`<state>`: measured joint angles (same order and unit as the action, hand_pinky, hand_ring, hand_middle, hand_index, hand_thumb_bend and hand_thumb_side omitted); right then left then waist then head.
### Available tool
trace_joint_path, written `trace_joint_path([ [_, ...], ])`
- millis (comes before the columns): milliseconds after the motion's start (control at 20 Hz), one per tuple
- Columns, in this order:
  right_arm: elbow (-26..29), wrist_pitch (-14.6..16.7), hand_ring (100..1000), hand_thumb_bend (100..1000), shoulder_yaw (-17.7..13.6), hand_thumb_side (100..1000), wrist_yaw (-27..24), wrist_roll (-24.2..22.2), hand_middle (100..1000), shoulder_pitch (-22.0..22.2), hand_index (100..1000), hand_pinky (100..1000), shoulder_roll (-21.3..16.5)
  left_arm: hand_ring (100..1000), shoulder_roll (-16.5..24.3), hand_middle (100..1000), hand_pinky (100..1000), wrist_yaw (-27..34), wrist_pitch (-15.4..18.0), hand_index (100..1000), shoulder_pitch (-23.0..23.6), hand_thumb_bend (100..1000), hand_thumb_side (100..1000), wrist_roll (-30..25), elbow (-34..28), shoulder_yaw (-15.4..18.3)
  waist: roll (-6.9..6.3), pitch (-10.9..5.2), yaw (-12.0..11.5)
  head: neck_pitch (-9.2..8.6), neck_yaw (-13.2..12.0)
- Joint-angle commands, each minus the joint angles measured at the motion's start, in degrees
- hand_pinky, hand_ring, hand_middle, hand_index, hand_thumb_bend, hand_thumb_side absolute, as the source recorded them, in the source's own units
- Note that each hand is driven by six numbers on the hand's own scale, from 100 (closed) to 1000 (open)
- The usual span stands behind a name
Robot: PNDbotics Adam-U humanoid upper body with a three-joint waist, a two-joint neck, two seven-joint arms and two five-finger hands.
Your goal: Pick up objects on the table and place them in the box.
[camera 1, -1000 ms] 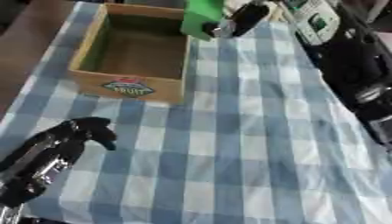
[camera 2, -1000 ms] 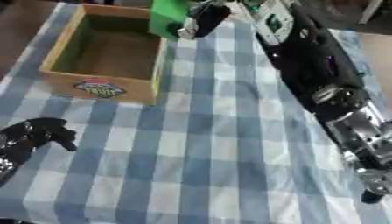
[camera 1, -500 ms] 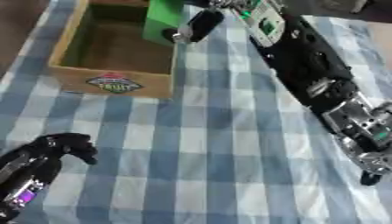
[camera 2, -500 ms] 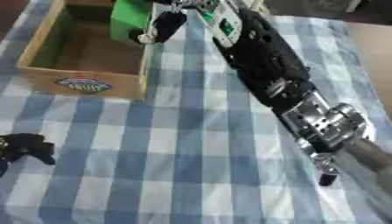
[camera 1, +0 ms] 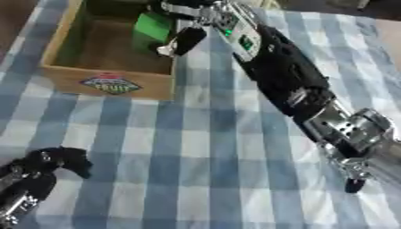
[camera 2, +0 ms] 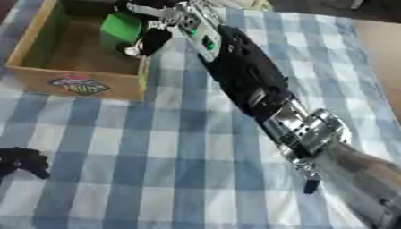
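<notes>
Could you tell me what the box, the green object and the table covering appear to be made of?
The box looks like matte brown cardboard or thin wood, with flat walls and a printed label. The green object, held over it by the right hand, seems smooth, possibly plastic. The covering looks like woven blue-and-white checked cloth.

The box point(camera 1: 109, 82) front bears a diamond-shaped label, its wording "FRUIT".
</notes>
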<state>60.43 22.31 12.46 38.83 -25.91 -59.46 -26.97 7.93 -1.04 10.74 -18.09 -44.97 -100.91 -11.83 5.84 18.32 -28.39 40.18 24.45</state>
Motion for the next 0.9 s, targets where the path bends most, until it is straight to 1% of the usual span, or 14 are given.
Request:
trace_joint_path([
  [50,0.9,1.0,591,181,0.2,427,3.1,1.6,803,-1.1,931,714,-0.3,667,-0.3,677,904,-0.2,0.1,854,-0.5,100,848,-0.4,-0.5,0.0,-0.25,-0.97,-0.2,-0.96,0.1],
  [100,1.1,1.4,598,187,0.5,434,4.0,1.8,806,-1.0,933,718,-0.2,667,-0.3,676,904,-0.3,0.1,854,-0.5,100,848,-0.4,-0.4,0.1,-0.22,-0.95,-0.2,-1.03,0.1],
  [150,1.3,1.8,716,260,0.7,509,4.7,1.9,849,-1.0,949,780,-0.2,667,-0.3,677,905,-0.3,0.1,852,-0.5,100,849,-0.4,-0.4,0.1,-0.2,-0.92,-0.2,-1.16,0.1],
  [200,1.7,2.3,742,277,1.0,520,5.6,1.9,861,-1.1,952,798,-0.1,667,-0.4,677,905,-0.3,0.1,852,-0.5,100,849,-0.5,-0.4,0.1,-0.17,-0.88,-0.1,-1.22,0.0],
  [250,2.2,2.8,866,365,1.2,590,6.5,2.0,937,-1.1,972,894,-0.1,667,-0.4,677,905,-0.4,0.1,851,-0.5,100,849,-0.5,-0.4,0.1,-0.12,-0.85,-0.1,-1.24,0.1],
  [300,2.7,3.3,875,367,1.4,593,7.4,2.1,942,-1.1,975,901,-0.2,667,-0.4,677,905,-0.4,0.1,851,-0.5,100,849,-0.6,-0.4,0.2,-0.08,-0.82,0.0,-1.3,0.1],
  [350,3.1,3.7,932,410,1.4,605,8.2,2.3,984,-1.1,986,945,-0.2,667,-0.4,677,905,-0.5,0.1,850,-0.5,100,850,-0.6,-0.4,0.2,-0.05,-0.79,0.1,-1.35,0.1],
  [450,3.9,4.1,960,421,1.5,616,9.6,3.0,1000,-1.0,995,974,-0.3,668,-0.5,678,906,-0.6,0.1,851,-0.5,101,850,-0.6,-0.4,0.2,0.02,-0.73,0.2,-1.57,-0.1],
  [650,5.6,3.7,962,443,1.1,609,10.4,5.8,1000,-1.3,993,974,-0.6,668,-0.5,678,906,-0.6,0.1,853,-0.5,102,849,-0.6,-0.4,0.4,0.0,-0.64,0.8,-1.65,-0.2],
  [700,6.1,3.5,959,436,1.1,612,10.3,6.8,1000,-1.4,993,971,-0.8,668,-0.4,678,906,-0.6,0.1,853,-0.4,101,848,-0.5,-0.4,0.5,-0.02,-0.64,1.0,-1.59,-0.2],
  [800,7.4,3.0,956,449,1.2,593,9.9,8.2,1000,-1.4,992,967,-1.2,668,-0.4,678,907,-0.6,0.0,854,-0.4,101,848,-0.4,-0.4,0.6,-0.03,-0.69,1.3,-1.48,-0.3],
  [900,8.9,2.4,937,442,1.2,543,8.9,9.2,1000,-1.5,990,946,-1.6,668,-0.3,678,907,-0.7,0.0,854,-0.3,101,847,-0.2,-0.4,0.8,-0.06,-0.72,1.8,-1.44,-0.6],
])
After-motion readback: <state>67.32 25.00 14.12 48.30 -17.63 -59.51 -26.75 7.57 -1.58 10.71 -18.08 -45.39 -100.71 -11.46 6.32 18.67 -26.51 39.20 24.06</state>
